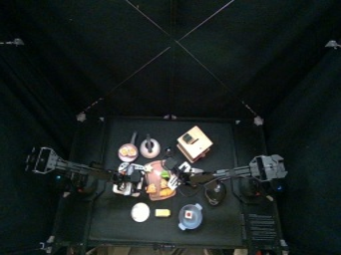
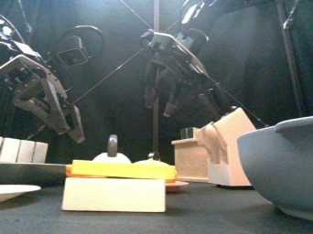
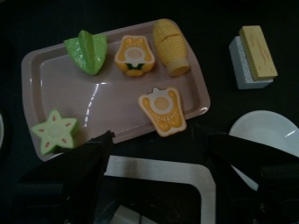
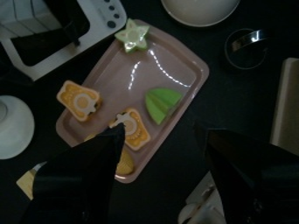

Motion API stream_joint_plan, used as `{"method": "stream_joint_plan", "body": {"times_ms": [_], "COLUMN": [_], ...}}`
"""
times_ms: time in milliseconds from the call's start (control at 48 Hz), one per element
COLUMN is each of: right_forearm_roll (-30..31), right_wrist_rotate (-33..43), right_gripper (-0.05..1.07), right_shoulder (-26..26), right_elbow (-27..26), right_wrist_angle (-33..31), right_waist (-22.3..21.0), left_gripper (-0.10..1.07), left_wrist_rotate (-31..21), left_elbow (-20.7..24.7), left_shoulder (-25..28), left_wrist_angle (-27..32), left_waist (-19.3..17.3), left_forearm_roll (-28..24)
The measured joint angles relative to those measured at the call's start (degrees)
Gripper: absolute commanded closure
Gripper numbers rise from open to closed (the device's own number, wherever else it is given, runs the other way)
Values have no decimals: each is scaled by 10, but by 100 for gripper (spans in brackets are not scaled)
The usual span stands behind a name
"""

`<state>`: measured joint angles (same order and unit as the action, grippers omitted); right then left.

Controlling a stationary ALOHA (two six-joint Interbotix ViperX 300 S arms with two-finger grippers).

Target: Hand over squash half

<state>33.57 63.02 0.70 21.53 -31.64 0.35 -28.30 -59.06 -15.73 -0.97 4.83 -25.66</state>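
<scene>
Two orange squash halves lie cut side up on the pink tray (image 3: 47, 70), one (image 3: 136, 57) between a green piece and a corn cob, the other (image 3: 162, 110) nearer the tray's edge. My left gripper (image 3: 155, 150) hovers open over that edge, just short of the nearer squash half, holding nothing. The right wrist view shows the same squash halves (image 4: 79, 100) (image 4: 131, 131) on the tray (image 4: 176, 61). My right gripper (image 4: 158, 150) hangs open and empty above it. In the top view both grippers, left (image 1: 131, 180) and right (image 1: 185, 180), flank the tray (image 1: 160, 179).
On the tray also lie a green piece (image 3: 87, 48), a corn cob (image 3: 172, 45) and a star fruit slice (image 3: 55, 131). Around it stand a yellow sponge (image 2: 116, 186), a white toaster (image 2: 221, 146), a grey-blue bowl (image 2: 287, 169), a white plate (image 3: 271, 133) and a dark cup (image 4: 246, 44).
</scene>
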Motion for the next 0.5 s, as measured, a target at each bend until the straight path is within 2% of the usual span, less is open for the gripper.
{"method": "stream_joint_plan", "body": {"times_ms": [42,62,146,312,500], "right_forearm_roll": [3,3,4,7,21], "right_wrist_rotate": [0,0,1,-3,-7], "right_gripper": [8,8,8,8,8], "right_shoulder": [18,18,46,84,98], "right_elbow": [18,18,55,117,145], "right_wrist_angle": [40,40,126,251,313], "right_waist": [-10,-10,-29,-47,-50], "left_gripper": [-6,-6,-6,-6,-6], "left_wrist_rotate": [1,1,1,1,-1], "left_elbow": [11,11,33,60,76], "left_shoulder": [18,18,50,98,110], "left_wrist_angle": [2,2,10,53,92], "left_waist": [4,4,8,14,18], "left_forearm_roll": [6,6,13,34,60]}}
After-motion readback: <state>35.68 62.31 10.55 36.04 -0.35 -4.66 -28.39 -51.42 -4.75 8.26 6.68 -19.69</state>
